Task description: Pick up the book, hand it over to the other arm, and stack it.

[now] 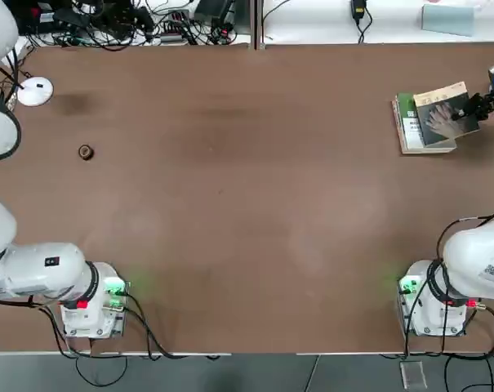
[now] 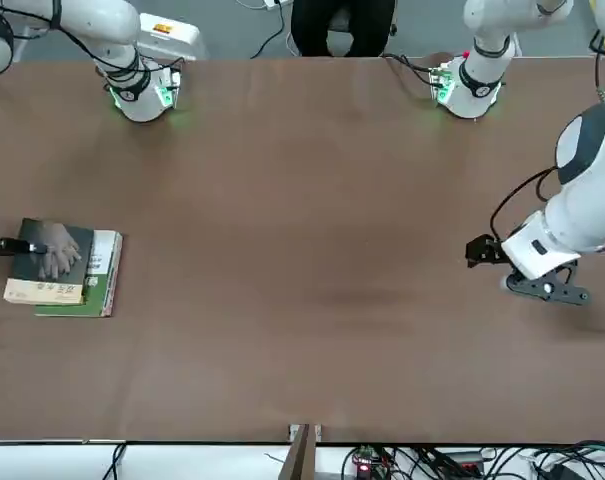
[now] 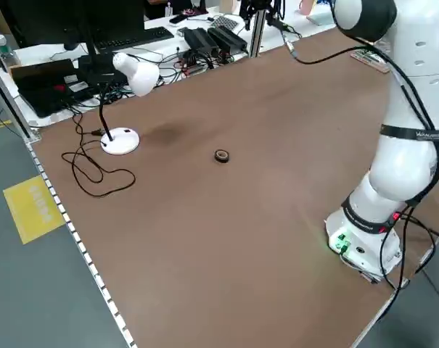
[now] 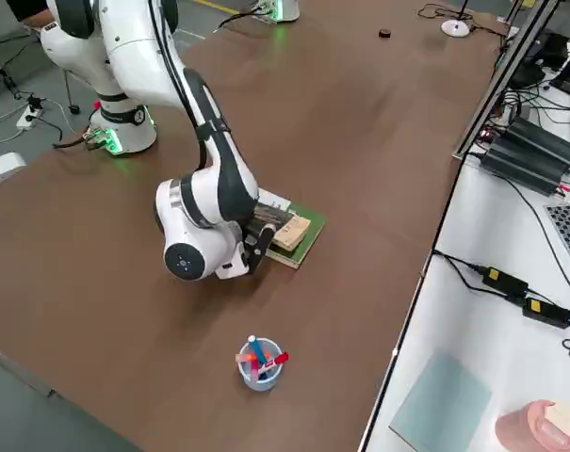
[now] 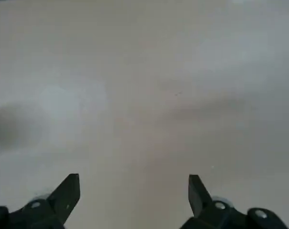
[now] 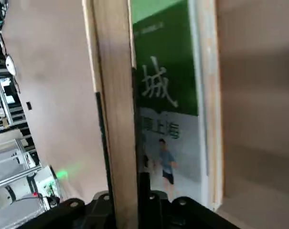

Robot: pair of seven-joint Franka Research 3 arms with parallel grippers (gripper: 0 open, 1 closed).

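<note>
While the book [image 1: 447, 114] is clamped edgewise by the right gripper [image 1: 476, 106] atop the green-and-white book [image 1: 411, 124], stacking appears underway; release is called for next. The left gripper [image 5: 133, 200] hangs spread.

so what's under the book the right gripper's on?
The book lies over a green-and-white book on the table, the right gripper shut on its edge. Most of the lower cover is hidden; only its green-and-white side strip shows.
</note>
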